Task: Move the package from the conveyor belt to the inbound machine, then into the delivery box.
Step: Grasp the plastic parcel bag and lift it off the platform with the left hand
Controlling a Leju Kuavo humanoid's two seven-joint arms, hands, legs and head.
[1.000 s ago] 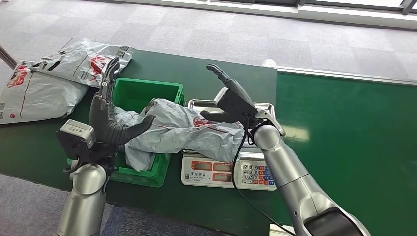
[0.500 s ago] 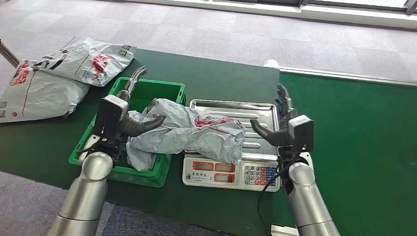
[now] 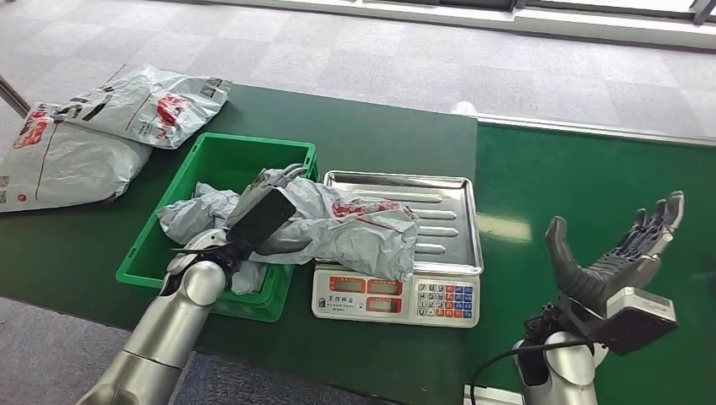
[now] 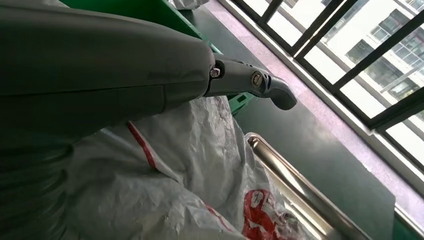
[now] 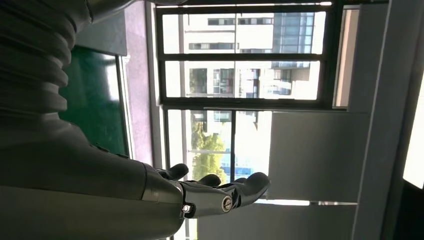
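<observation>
1. Package (image 3: 338, 224): grey crumpled poly bag w/ red print, draped half in the green box (image 3: 152, 257), half over the scale's steel tray (image 3: 447, 219). One end sags into the box, other end lies on the tray's near-left part.
2. Far left on the desk (image 3: 380, 135): two more grey mailer bags (image 3: 93, 135), flat, overlapping, close to the box.
3. Left hand (image 3: 262, 215): reaches over the box's near-right corner, palm down on the package, fingers laid along the bag's top. Left wrist view shows a finger (image 4: 250, 87) sticking out above the plastic, not curled around it. Touching for sure; a real grip – can't tell.
4. Green box: open-top crate on the desk, just beside the scale, their sides nearly touching.
5. Scale (image 3: 397, 295): white base w/ three red displays and a coloured keypad facing the robot, tray on top; tray's right part bare.
6. Conveyor belt (image 3: 591, 211): green surface right of the scale, starts at the desk's edge.
7. Right hand (image 3: 612, 253): raised over the belt, well apart from the scale, palm up, fingers (image 5: 220, 192) spread and slightly bent, nothing in it.
</observation>
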